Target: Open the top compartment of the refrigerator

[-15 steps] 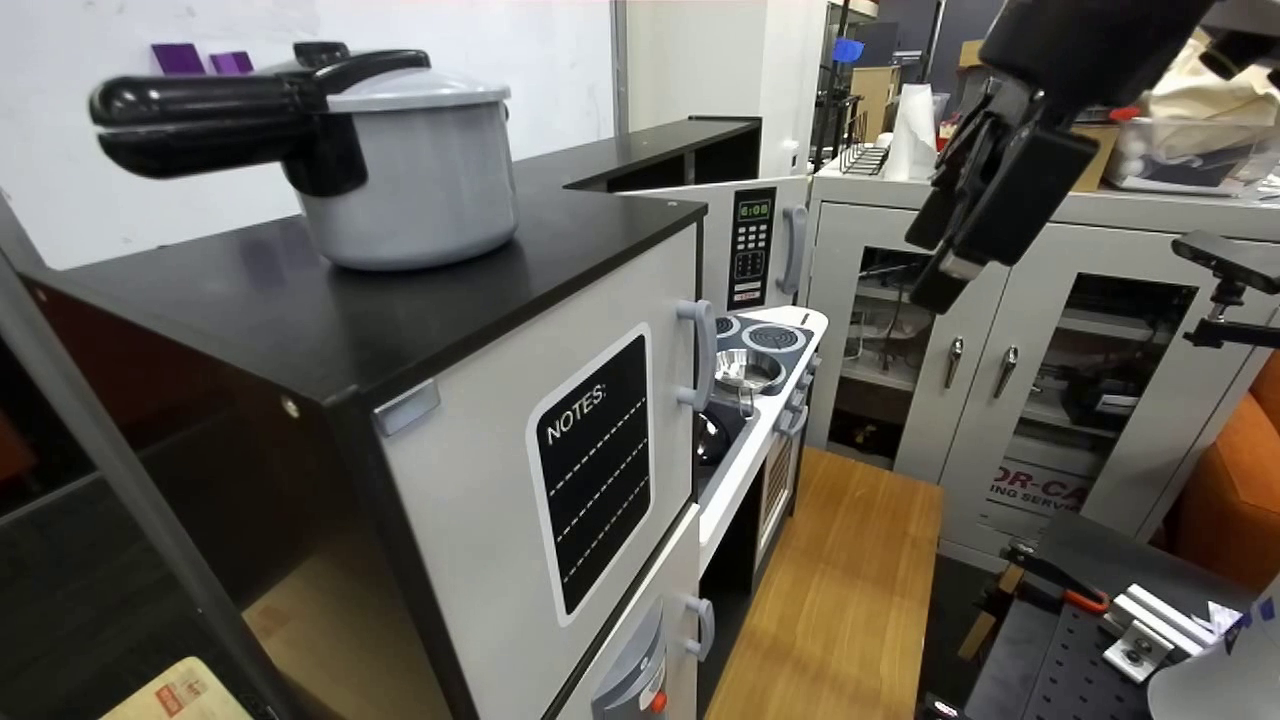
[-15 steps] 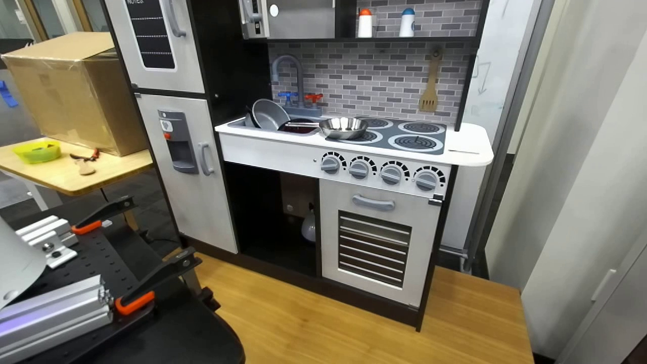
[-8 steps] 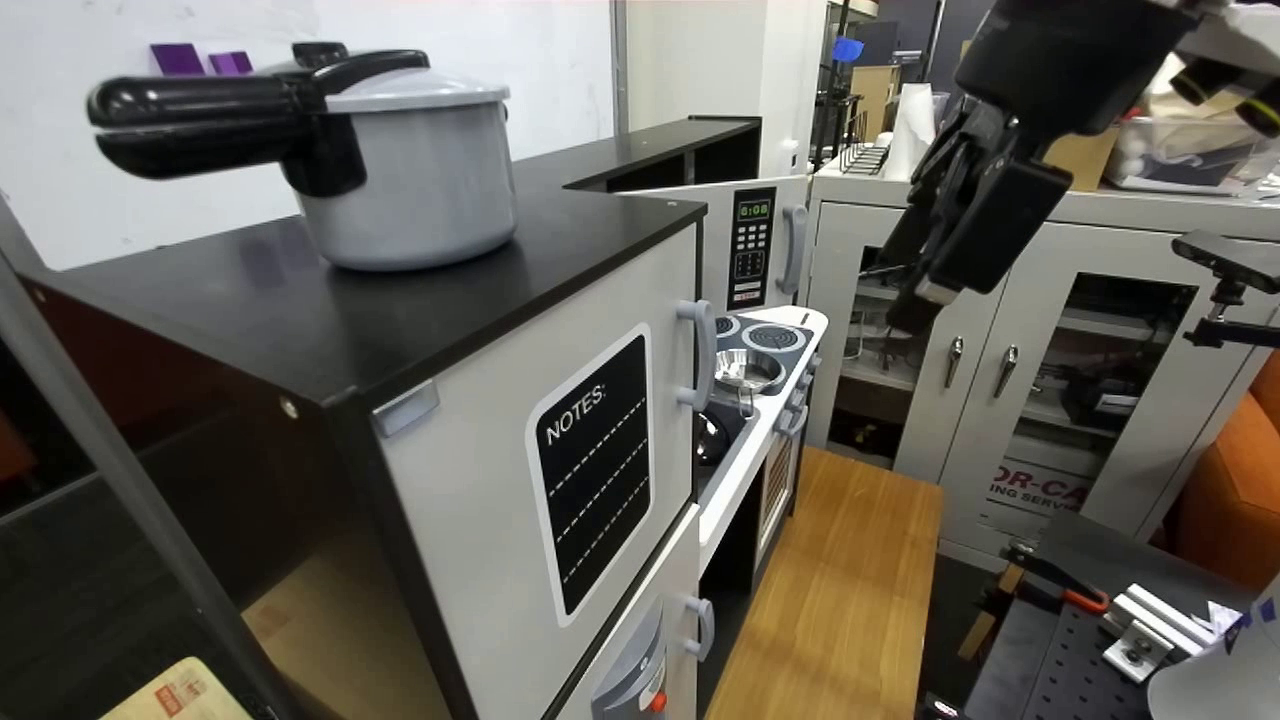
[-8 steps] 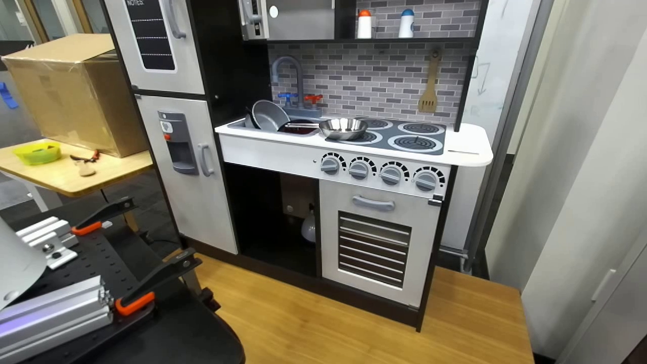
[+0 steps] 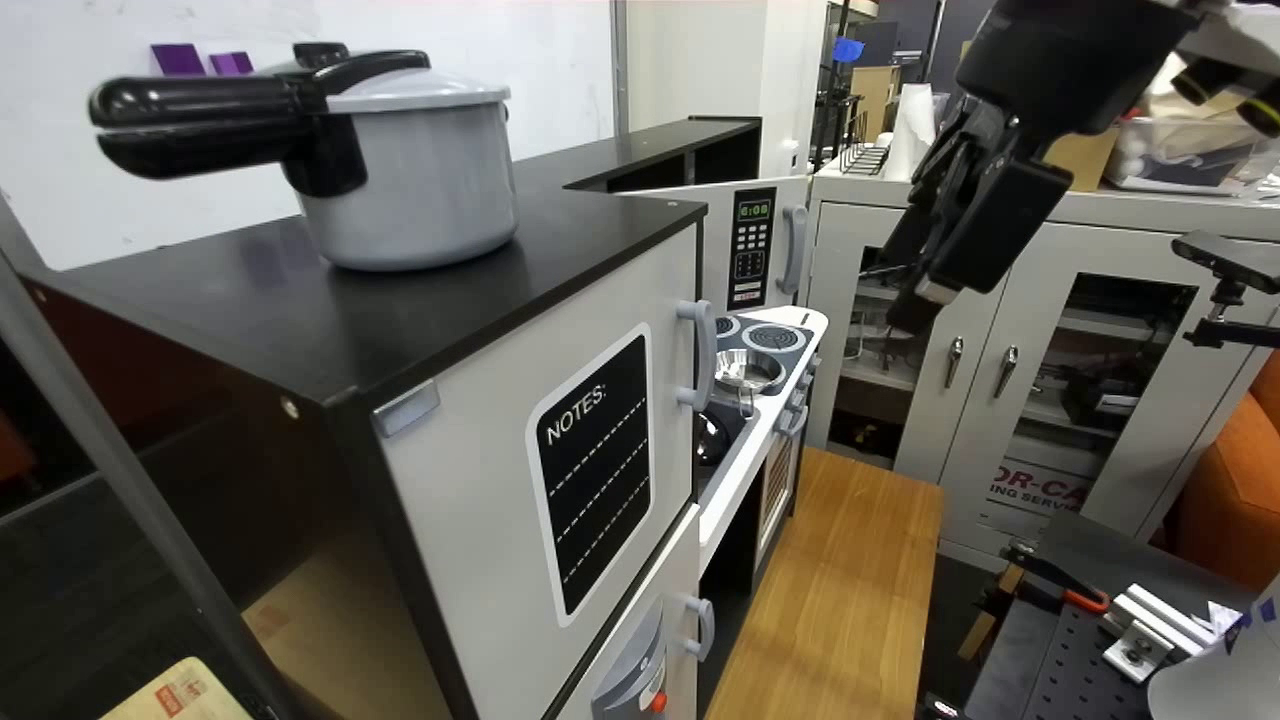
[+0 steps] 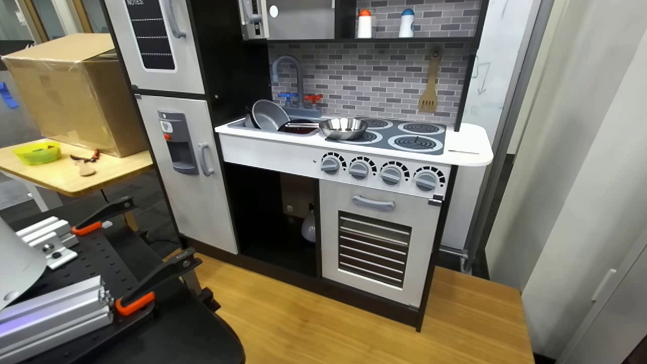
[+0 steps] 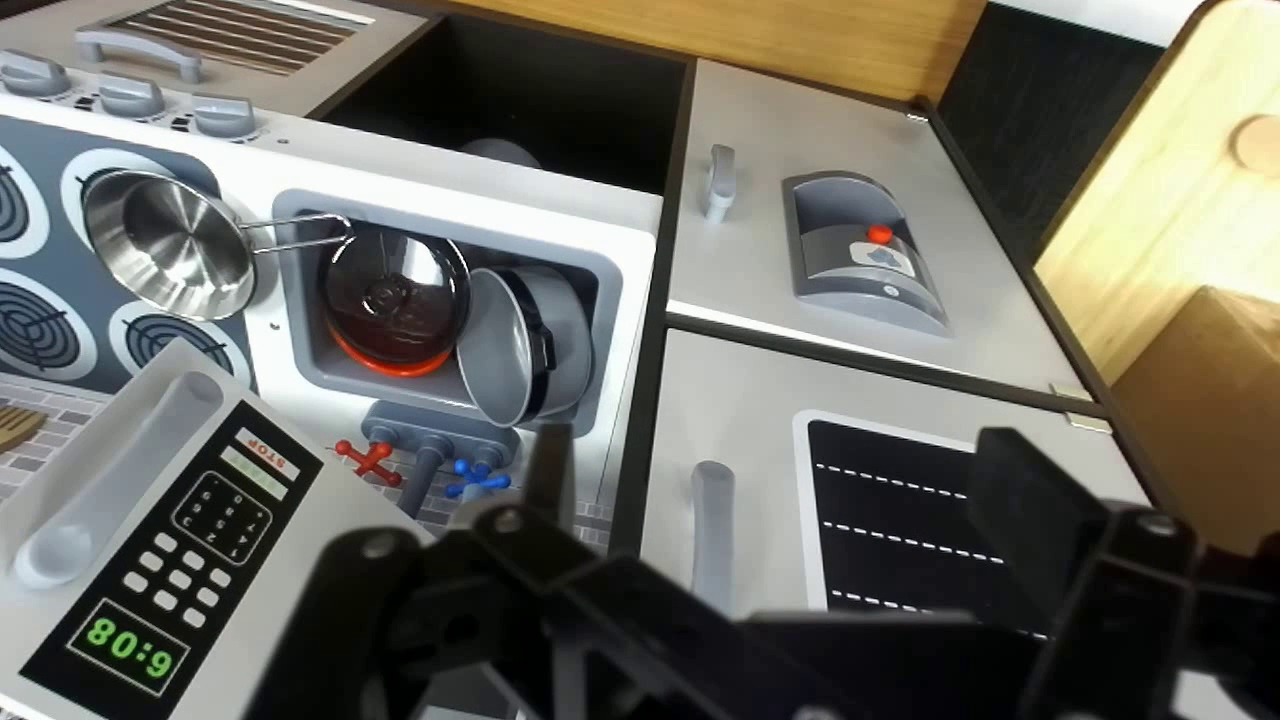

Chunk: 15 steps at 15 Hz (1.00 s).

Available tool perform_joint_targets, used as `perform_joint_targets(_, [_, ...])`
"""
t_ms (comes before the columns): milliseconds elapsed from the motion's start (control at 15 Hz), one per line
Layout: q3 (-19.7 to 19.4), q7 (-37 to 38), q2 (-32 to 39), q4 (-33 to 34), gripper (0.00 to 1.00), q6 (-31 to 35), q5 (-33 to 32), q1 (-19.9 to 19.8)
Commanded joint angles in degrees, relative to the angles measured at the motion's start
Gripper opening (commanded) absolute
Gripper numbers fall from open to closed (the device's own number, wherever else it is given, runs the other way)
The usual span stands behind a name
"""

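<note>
One clean straddle, then a curved pull

Both fingers [image 7: 1035, 510] stand wide apart, with nothing between them, and in an exterior view they hang well apart from the refrigerator [image 5: 470, 480]. Its top compartment [image 7: 760, 395], marked by the black notes panel [image 7: 890, 510], looks closed and sits above the lower door [image 7: 755, 255]. A grey handle [image 7: 713, 530] runs along the edge opposite what looks like a hinge [image 5: 407, 407].

The step in hand seems to be the approach to that handle. In the wrist view the bar lies off-centre, nearer the left-hand finger of that picture — so shift that way before going in. The bar runs roughly across the closing direction, which should suit a straddling grip. Go deep enough to seat it firmly, but avoid pressing the tips hard into the door. Then draw it out along an arc about the hinge; a straight tug may twist the bar free.

Two cautions: the microwave door [image 7: 185, 570] juts out on the handle side and could be knocked, and a jerky pull might shift the grey pot [image 5: 420, 180] on top.
</note>
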Motion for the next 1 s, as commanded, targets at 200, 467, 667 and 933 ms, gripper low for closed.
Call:
perform_joint_targets(200, [2.48, 6.01, 0.51, -0.19, 1.00, 1.77, 0.38, -0.68])
perform_joint_targets(467, [5.23, 10.28, 0.12, -0.84, 1.00, 3.70, 0.01, -0.79])
perform_joint_targets(667, [7.17, 13.46, 0.57, -1.37, 1.00, 3.82, -1.27, -1.95])
perform_joint_targets(933, [6.61, 14.24, 0.63, -1.49, 1.00, 2.61, -0.55, -1.50])
